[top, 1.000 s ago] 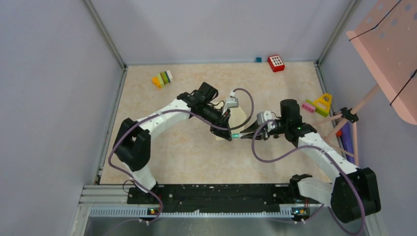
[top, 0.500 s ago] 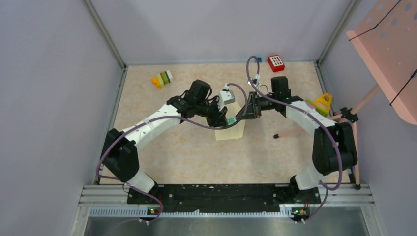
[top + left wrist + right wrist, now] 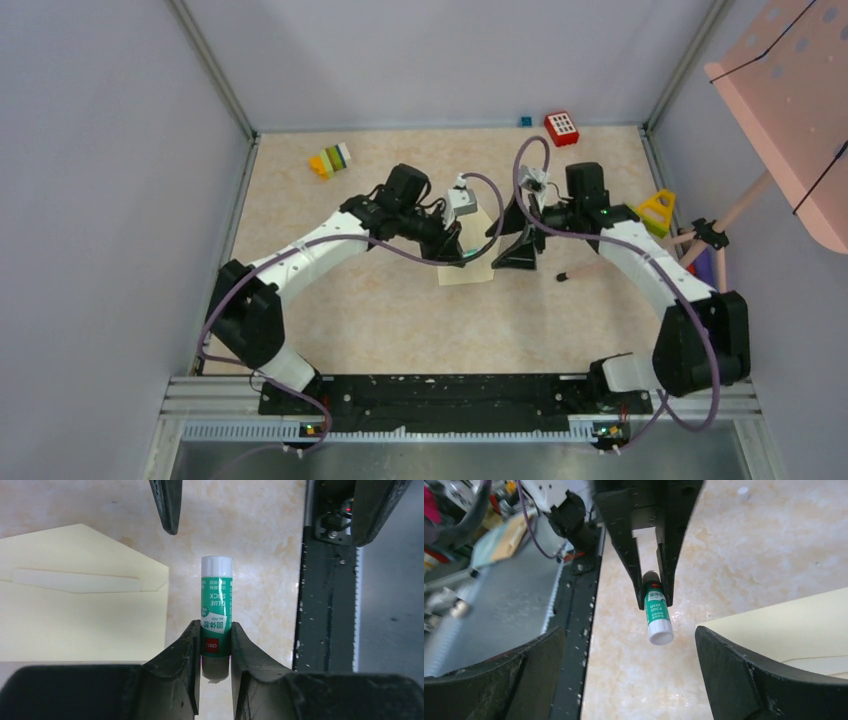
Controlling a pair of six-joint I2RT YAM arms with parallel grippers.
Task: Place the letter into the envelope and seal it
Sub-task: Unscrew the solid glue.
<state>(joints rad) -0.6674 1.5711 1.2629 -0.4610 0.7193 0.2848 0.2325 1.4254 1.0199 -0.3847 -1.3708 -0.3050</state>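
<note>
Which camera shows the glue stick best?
Left wrist: the glue stick fills mid-frame, label legible, clamped in the left pincer. Right wrist shows it smaller, cap end forward. The top view barely shows it.

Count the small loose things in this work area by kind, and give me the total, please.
Envelope: 1
Glue stick: 1
Toy pieces: 4 (multicoloured brick stack, red brick, small blue cube, yellow triangle)
Total: 6
</note>
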